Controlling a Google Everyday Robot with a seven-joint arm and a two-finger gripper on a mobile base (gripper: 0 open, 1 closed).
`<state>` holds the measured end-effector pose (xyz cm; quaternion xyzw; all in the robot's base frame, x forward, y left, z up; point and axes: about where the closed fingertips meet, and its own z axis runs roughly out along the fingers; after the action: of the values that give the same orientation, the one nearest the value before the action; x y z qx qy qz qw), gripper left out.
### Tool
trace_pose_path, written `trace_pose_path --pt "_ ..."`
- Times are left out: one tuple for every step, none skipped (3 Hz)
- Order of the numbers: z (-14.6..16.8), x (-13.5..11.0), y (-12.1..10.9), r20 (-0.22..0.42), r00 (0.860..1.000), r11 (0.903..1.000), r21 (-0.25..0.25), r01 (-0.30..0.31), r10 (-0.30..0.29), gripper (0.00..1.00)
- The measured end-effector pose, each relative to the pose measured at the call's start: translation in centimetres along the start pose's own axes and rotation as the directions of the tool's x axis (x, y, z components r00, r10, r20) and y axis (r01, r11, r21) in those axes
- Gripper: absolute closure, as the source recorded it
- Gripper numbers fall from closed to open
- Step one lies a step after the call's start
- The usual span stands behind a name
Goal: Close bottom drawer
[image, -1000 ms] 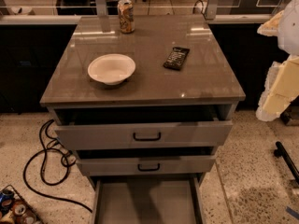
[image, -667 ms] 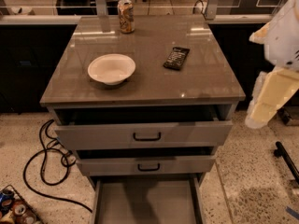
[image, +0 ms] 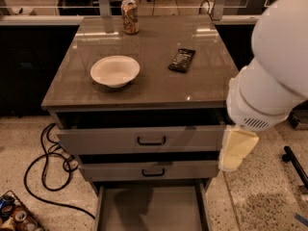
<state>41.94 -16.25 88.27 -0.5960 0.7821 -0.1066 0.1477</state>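
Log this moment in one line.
bottom drawer: open | hand: at cabinet front right, above bottom drawer, not on it | step: close pending

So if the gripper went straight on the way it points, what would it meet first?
Probably the floor just right of the open bottom drawer; the gripper hangs beside the cabinet, pointing down. Depth is unclear, so it might clip the drawer's side.

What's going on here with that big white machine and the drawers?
A white robot arm reaches in from the right of a grey cabinet. Its hand hangs beside the cabinet's right edge, about level with the middle drawer. The bottom drawer, which it is meant to close, is pulled far out and not yet touched.
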Motion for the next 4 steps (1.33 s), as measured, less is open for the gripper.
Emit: trace_pose_path --pt "3.5 1.4 3.0 -0.025 0.999 0.9987 -0.039 -0.033 0.032 0.00" --pt "6.8 2.9 4.9 0.015 0.995 0.9923 -0.079 -0.095 0.097 0.00" --pt "6.8 2.9 4.9 0.015 0.995 0.9923 -0.079 -0.095 0.097 0.00" --pt "9.1 3.7 5.2 0.050 0.995 0.9932 -0.081 -0.083 0.087 0.00"
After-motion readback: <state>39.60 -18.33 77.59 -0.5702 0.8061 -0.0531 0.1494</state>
